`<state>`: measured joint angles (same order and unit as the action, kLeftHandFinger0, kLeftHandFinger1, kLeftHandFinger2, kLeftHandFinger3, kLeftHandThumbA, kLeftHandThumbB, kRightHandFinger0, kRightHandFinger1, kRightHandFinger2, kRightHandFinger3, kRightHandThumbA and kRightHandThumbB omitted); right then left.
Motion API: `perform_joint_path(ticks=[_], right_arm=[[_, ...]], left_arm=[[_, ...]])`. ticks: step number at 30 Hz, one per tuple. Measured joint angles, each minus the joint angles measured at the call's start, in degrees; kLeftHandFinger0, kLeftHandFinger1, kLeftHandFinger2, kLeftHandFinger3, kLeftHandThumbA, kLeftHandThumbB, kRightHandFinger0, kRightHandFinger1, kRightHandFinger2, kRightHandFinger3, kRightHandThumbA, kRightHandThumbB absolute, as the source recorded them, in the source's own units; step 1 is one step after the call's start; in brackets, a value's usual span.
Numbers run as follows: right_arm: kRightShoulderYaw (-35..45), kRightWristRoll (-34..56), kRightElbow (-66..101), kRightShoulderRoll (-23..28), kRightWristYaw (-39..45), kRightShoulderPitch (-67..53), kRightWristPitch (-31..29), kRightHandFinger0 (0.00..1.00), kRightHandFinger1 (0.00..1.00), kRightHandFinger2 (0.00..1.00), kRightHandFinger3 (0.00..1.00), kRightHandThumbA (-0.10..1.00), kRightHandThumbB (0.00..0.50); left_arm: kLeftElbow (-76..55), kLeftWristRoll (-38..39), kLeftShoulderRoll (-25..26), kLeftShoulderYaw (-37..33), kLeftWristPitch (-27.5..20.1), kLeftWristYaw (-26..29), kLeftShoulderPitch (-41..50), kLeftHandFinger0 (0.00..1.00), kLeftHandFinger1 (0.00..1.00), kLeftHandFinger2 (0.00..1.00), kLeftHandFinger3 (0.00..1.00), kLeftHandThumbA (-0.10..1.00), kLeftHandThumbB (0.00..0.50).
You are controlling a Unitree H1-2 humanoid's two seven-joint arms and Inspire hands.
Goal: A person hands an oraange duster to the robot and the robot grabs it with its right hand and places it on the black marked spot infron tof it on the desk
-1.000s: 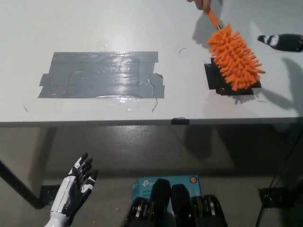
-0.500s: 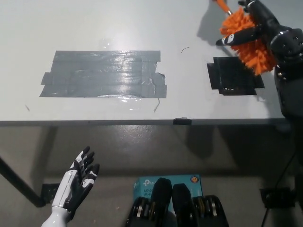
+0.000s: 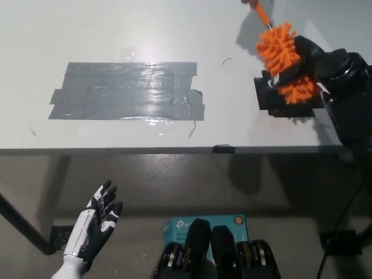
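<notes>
The black right robot hand (image 3: 311, 61) is gripping the fluffy head of the orange duster (image 3: 286, 61), its fingers wrapping across the middle of it. The duster is hanging over the black marked spot (image 3: 270, 99) near the right end of the bench (image 3: 174, 35), covering much of the spot; its thin orange handle (image 3: 261, 13) is pointing away toward the top edge of the picture. A wide patch of grey tape (image 3: 128, 91) is lying well apart to the left. The white left robot hand (image 3: 93, 229) is resting below the bench edge, open, fingers spread, holding nothing.
</notes>
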<state>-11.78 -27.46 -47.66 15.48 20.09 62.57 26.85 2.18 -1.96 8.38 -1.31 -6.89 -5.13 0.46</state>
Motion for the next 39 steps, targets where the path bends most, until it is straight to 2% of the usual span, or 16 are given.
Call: perform_joint_path(ticks=[3, 4, 5, 7, 9, 11, 13, 14, 15, 17, 18, 19, 30, 33, 35, 39], right_arm=[[-2.1, -1.0, -0.2, 1.2, 0.4, -0.1, 0.0, 1.00, 1.00, 1.00, 1.00, 0.35, 0.340], [-2.1, -1.1, -0.2, 1.3, 0.5, -0.1, 0.0, 0.67, 0.80, 0.91, 1.00, 0.18, 0.296], [-1.8, -1.2, -0.1, 1.6, 0.8, -0.1, 0.0, 0.21, 0.31, 0.48, 1.00, 0.04, 0.294], [-1.4, -1.2, 0.6, 1.8, 1.4, -0.5, 0.0, 0.01, 0.13, 0.34, 1.00, -0.08, 0.302], [-1.4, -1.3, 1.0, 1.9, 1.8, -0.8, 0.0, 0.04, 0.21, 0.38, 1.00, -0.10, 0.265], [-1.7, -1.4, 1.9, 2.0, 1.9, -1.4, 0.0, 0.22, 0.42, 0.46, 0.67, -0.10, 0.238], [-1.6, -1.5, 4.5, 2.0, 1.3, -2.7, 0.0, 0.20, 0.44, 0.49, 0.63, -0.10, 0.204], [-1.6, -1.5, 5.6, 2.0, 0.9, -3.3, 0.0, 0.06, 0.29, 0.34, 0.53, -0.10, 0.178], [-1.5, -1.6, 6.4, 2.0, 0.2, -4.1, 0.0, 0.06, 0.29, 0.34, 0.53, -0.10, 0.178], [-1.1, -1.6, 7.2, 1.9, -1.1, -5.1, 0.0, 0.00, 0.37, 0.61, 0.75, -0.10, 0.190], [-0.7, -1.6, 7.5, 1.9, -2.0, -5.7, -0.1, 0.07, 0.56, 0.90, 1.00, -0.10, 0.164], [-0.2, -1.5, 7.7, 1.9, -2.7, -6.0, -0.2, 0.08, 0.63, 0.99, 1.00, -0.10, 0.160], [5.8, 0.4, 18.0, 1.6, -8.7, -11.9, -0.6, 0.18, 0.74, 1.00, 1.00, -0.10, 0.175], [8.4, 1.6, 24.4, 1.6, -9.1, -12.8, -0.5, 0.56, 0.77, 1.00, 1.00, -0.10, 0.152], [9.5, 1.9, 27.9, 1.6, -9.2, -13.6, -0.4, 0.32, 0.70, 1.00, 1.00, -0.10, 0.140], [12.2, 2.3, 36.5, 1.1, -9.2, -17.0, -0.4, 0.38, 0.71, 0.99, 1.00, -0.10, 0.136]], left_arm=[[-0.4, 0.0, 0.1, 0.0, 0.0, 0.0, 0.7, 0.99, 1.00, 1.00, 1.00, 0.71, 0.161], [-0.5, 0.0, 0.1, 0.0, 0.0, 0.0, 0.8, 0.99, 1.00, 1.00, 1.00, 0.71, 0.166], [-0.7, 0.0, 0.1, 0.0, 0.0, -0.1, 0.9, 1.00, 1.00, 1.00, 1.00, 0.71, 0.175], [-1.2, 0.0, 0.0, -0.2, 0.0, -0.2, 0.9, 1.00, 1.00, 1.00, 1.00, 0.71, 0.181], [-1.5, 0.0, 0.0, -0.3, 0.0, -0.5, 0.9, 1.00, 1.00, 1.00, 1.00, 0.70, 0.167], [-1.5, 0.0, 0.0, -0.4, 0.1, -0.6, 0.7, 0.99, 1.00, 1.00, 1.00, 0.68, 0.161], [-1.6, 0.0, 0.0, -0.5, 0.1, -0.6, 0.8, 1.00, 1.00, 1.00, 1.00, 0.68, 0.154], [-1.6, 0.0, 0.0, -0.5, 0.1, -0.6, 0.8, 1.00, 1.00, 1.00, 1.00, 0.68, 0.155], [-1.6, 0.0, 0.0, -0.6, 0.1, -0.6, 0.9, 1.00, 1.00, 1.00, 1.00, 0.68, 0.155], [-1.6, 0.0, 0.0, -0.7, 0.0, -0.6, 1.1, 1.00, 1.00, 1.00, 1.00, 0.70, 0.161], [-1.6, 0.0, 0.1, -0.8, 0.0, -0.6, 1.2, 0.99, 1.00, 1.00, 1.00, 0.70, 0.173], [-1.6, 0.0, 0.0, -0.9, 0.0, -0.6, 1.3, 0.99, 1.00, 1.00, 1.00, 0.70, 0.174], [-1.6, -0.1, -0.1, -1.8, 0.0, -0.6, 1.8, 1.00, 1.00, 1.00, 1.00, 0.67, 0.193], [-1.5, -0.1, -0.1, -1.8, 0.0, -0.6, 1.6, 0.98, 1.00, 1.00, 1.00, 0.66, 0.193], [-1.5, -0.1, -0.1, -1.9, 0.0, -0.6, 1.5, 0.98, 1.00, 1.00, 1.00, 0.66, 0.199], [-1.5, -0.3, -0.1, -1.9, 0.0, -0.6, 1.7, 0.97, 1.00, 1.00, 1.00, 0.65, 0.209]])
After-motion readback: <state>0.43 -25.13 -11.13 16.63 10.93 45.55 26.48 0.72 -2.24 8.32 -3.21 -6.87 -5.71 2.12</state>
